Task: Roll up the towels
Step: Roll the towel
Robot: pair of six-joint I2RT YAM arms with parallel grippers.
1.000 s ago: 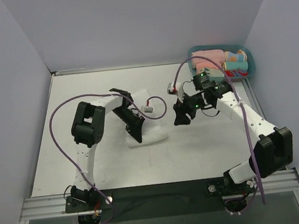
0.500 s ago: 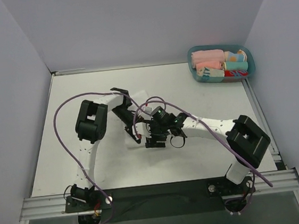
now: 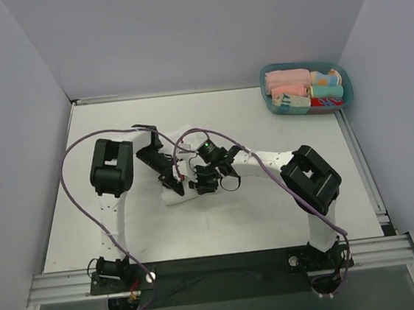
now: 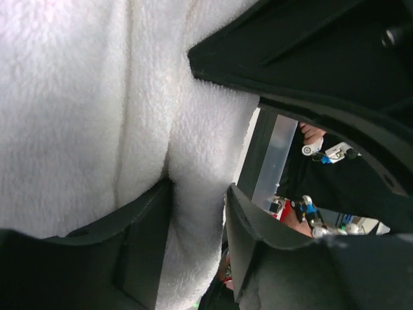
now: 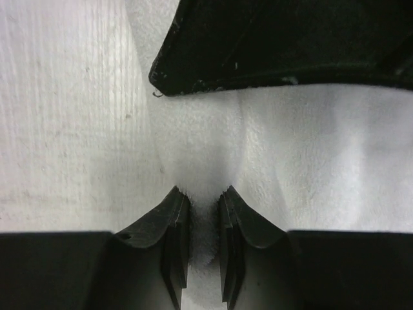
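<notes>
- white towel (image 4: pixel 77 97): fleecy cloth, soft nap, matt
- right gripper (image 5: pixel 203 194): black plastic, matt, ridged inner pads
- table (image 5: pixel 64 116): white, matt, finely grained
- basket (image 3: pixel 265 88): teal plastic, smooth

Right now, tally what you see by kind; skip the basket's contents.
towel: 1
basket: 1
grippers: 2, the left gripper and the right gripper
Total: 4
</notes>
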